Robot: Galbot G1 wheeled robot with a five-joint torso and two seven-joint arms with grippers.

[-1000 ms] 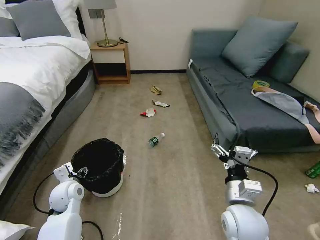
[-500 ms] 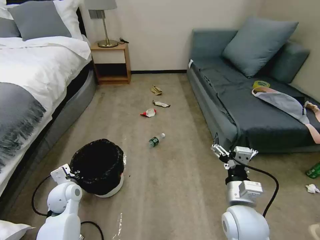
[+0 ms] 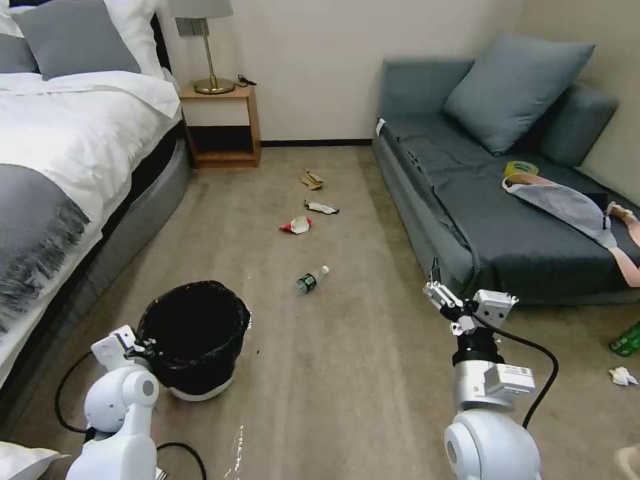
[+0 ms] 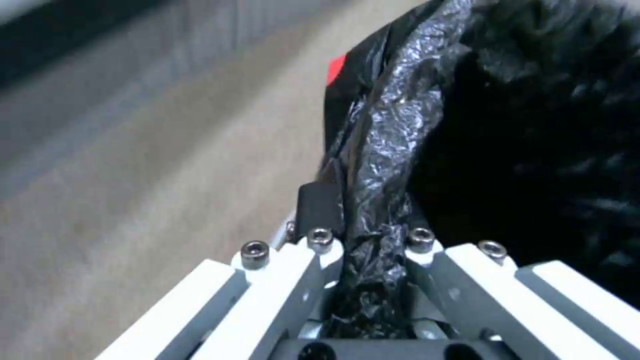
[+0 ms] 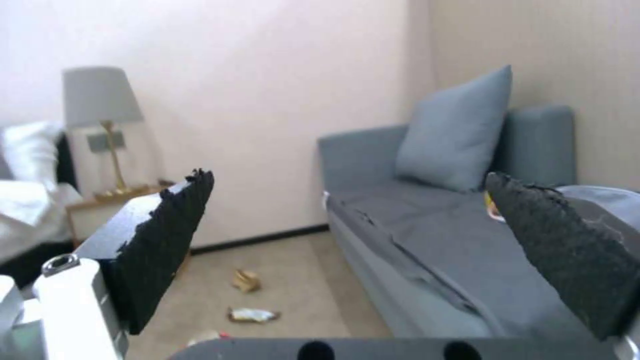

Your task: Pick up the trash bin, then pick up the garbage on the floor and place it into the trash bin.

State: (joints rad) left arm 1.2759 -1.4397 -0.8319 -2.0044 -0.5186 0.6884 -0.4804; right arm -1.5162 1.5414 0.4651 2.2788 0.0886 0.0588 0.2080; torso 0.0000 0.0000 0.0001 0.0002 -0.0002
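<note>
- Now the left gripper point(image 4: 363, 245) has its 2 white fingers point(image 4: 293, 270) pinched on the bag-wrapped rim of the small round white trash bin lined with crinkly black plastic point(image 3: 192, 340), on the bin's near-left side.
- Judged from this, lift slowly and level: thin glossy film could slip and the wide bin could swing.
- To the right of the bin, the right gripper point(image 3: 462, 308) hovers well apart, with its 2 rough black foam pads point(image 5: 167, 250) spread and nothing between them.
- Farther past the bin on short tan carpet lie a clear plastic bottle with green label point(image 3: 311, 279), a crumpled red-and-white wrapper point(image 3: 295, 225), a flat white-yellow snack wrapper point(image 3: 321, 208) and a tan paper wad point(image 3: 311, 179).
</note>
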